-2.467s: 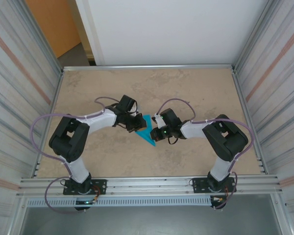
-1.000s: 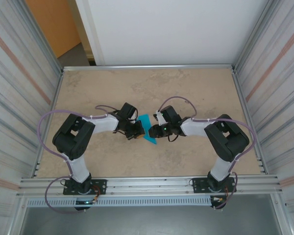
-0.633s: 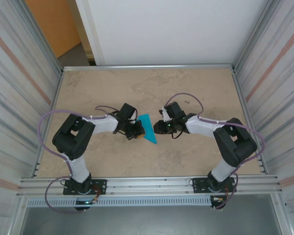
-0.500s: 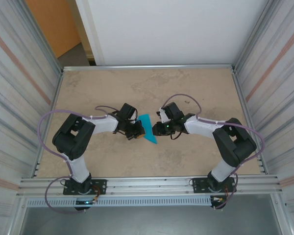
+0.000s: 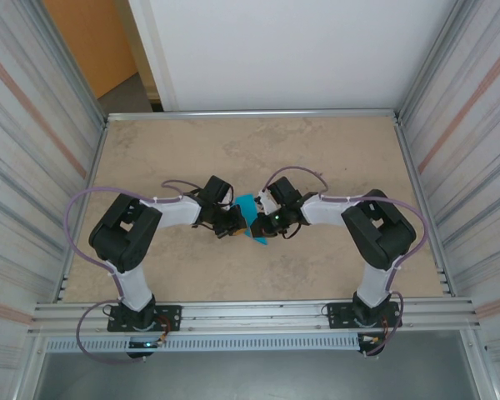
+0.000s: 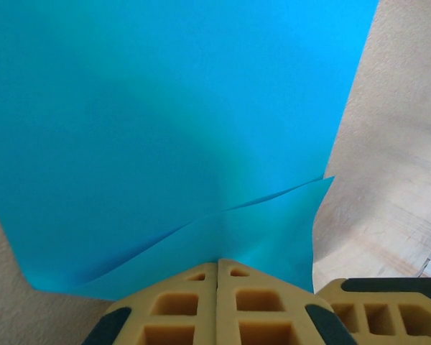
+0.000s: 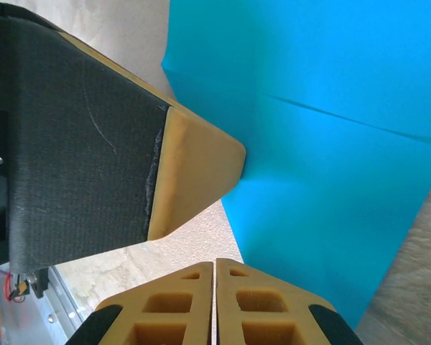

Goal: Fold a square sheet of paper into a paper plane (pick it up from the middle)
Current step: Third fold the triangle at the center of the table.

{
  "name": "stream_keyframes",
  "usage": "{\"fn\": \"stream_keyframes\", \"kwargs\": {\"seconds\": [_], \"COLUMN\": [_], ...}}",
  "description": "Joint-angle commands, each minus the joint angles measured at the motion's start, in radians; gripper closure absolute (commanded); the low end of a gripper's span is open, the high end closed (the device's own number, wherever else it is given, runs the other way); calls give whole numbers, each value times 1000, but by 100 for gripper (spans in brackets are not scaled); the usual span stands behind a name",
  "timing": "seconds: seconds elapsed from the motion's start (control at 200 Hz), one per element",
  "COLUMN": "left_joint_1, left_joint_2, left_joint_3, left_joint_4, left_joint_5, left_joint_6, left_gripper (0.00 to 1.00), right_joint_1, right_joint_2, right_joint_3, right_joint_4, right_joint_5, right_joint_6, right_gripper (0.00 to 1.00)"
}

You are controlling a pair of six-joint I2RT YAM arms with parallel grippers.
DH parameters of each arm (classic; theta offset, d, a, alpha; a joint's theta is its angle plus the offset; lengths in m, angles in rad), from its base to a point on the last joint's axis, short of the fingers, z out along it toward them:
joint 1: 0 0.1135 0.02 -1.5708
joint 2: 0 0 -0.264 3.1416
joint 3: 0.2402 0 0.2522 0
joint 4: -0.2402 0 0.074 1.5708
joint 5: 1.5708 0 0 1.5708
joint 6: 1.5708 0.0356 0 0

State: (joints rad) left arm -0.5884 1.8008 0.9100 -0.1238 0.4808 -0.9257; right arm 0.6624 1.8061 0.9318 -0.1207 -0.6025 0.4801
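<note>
Between the two arms, around the middle of the table point(image 5: 317, 158), the sheet of paper point(image 5: 252, 218) is already folded into a narrow teal wedge with layered flaps. Seen from above, its long axis runs from the far side toward the near edge, leaning a little to the right. The pointed end faces the near edge and the broader end faces away.

The left gripper point(image 6: 217, 267) has its jaws pressed together on the sheet, with the fingertips resting on top near its edge, so it presses the paper down. The right gripper point(image 7: 215, 267) is also closed, just beside the sheet's near-right edge. From its own camera I cannot tell whether it has nipped that edge or closed on nothing.

The step in hand looks like a two-handed move to set or carry over a crease. To do it well, the left gripper should stay fixed as the anchor. The right should hold only the loose flap, close to the fold line. It should move along the long axis, so the layers stay aligned and the thin paper does not buckle or tear.
</note>
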Motion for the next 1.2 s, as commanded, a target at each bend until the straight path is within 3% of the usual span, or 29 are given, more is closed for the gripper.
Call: {"fn": "stream_keyframes", "kwargs": {"seconds": [0.0,0.286,0.727,1.193], "left_joint_1": [6,6,-9,11], "left_joint_2": [44,-10,-39,-46], "left_joint_3": [-32,7,-41,-134], "left_joint_4": [-91,-90,128,138], "left_joint_5": [-79,-58,22,-95], "left_joint_6": [-9,29,58,97], "left_gripper": [93,92,89,90], "right_joint_1": [3,-8,-10,-1], "right_joint_2": [26,55,93,128], "right_joint_3": [22,8,6,-7], "right_joint_4": [-5,-19,-23,-71], "right_joint_5": [-27,9,3,64], "right_joint_6": [-40,-53,-53,-23], "right_gripper": [90,91,92,92]}}
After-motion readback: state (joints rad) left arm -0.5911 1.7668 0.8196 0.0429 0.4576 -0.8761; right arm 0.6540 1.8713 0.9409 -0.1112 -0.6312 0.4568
